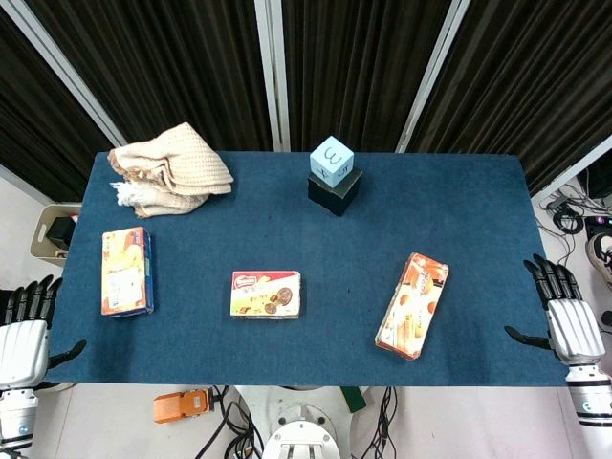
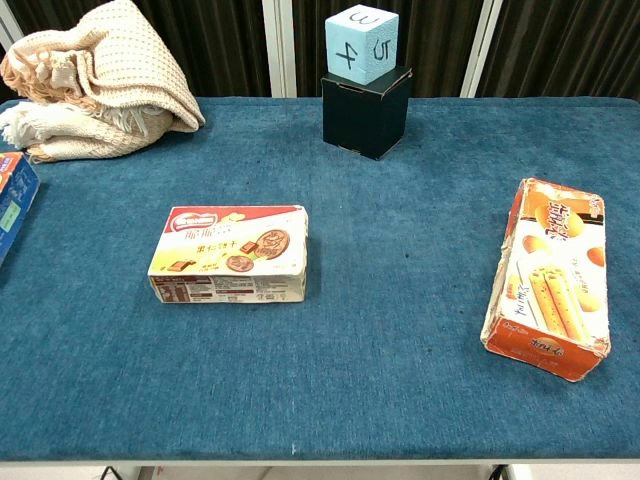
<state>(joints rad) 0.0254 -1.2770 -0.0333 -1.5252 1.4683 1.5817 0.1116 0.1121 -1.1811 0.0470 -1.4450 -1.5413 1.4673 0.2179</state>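
My left hand [image 1: 27,330] hangs off the table's left edge, fingers spread, holding nothing; nearest it lies a blue-edged orange snack box [image 1: 126,272] [image 2: 14,203]. Off the right edge my right hand [image 1: 564,311] is likewise open and empty, closest to an orange biscuit box [image 1: 413,304] [image 2: 550,276] lying at a slant. A yellow and red biscuit box [image 1: 266,294] [image 2: 232,254] rests flat at the front middle. Neither hand shows in the chest view.
A folded beige towel [image 1: 168,169] [image 2: 92,82] sits at the back left. A light blue numbered cube [image 1: 331,160] [image 2: 361,43] stands on a black box [image 1: 334,191] [image 2: 366,111] at the back middle. The blue cloth table [image 1: 478,220] ends before dark curtains.
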